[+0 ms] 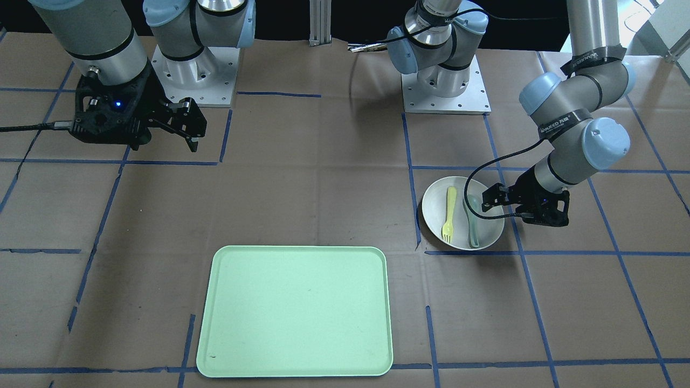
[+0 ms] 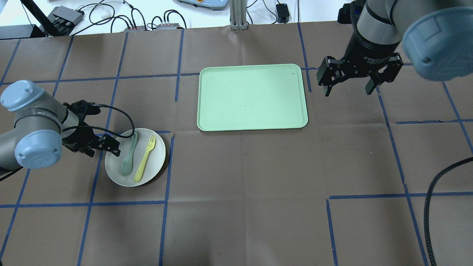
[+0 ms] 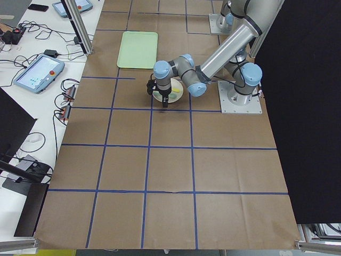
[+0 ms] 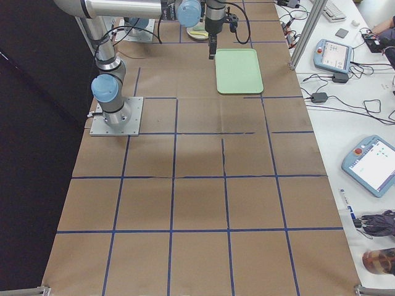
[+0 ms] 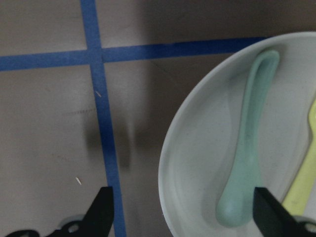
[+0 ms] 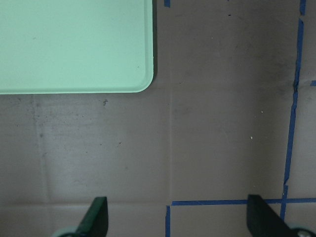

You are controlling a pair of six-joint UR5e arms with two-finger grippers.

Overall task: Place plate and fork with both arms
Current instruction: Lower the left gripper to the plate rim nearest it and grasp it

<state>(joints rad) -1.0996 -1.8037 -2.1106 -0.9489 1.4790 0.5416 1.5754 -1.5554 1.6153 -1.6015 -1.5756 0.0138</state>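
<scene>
Plate (image 2: 157, 162): rim straddled by left gripper (image 2: 112, 147), spread wide, spoon (image 2: 145, 159) just beyond, long axis across its closing line; right gripper (image 2: 348, 91), also wide, well apart

Clock directions refer to the overhead view, with 12 o'clock pointing away from the robot.

- The tray (image 2: 253, 96) lies on the table (image 2: 258, 184), toward 12 o'clock of centre.
- The plate (image 2: 157, 153) lies on the table at the tray's 8 o'clock, well apart from it.
- The fork (image 2: 145, 159) and spoon (image 2: 129, 159) lie side by side in the plate, with the spoon at the fork's 9 o'clock.
- The fork tines point to 1 o'clock. The spoon bowl points to 7 o'clock.
- The left gripper (image 2: 105, 147) straddles the plate rim at 9 o'clock.
- The right gripper (image 2: 348, 90) hangs over the table at the tray's 3 o'clock, just beside it.
</scene>
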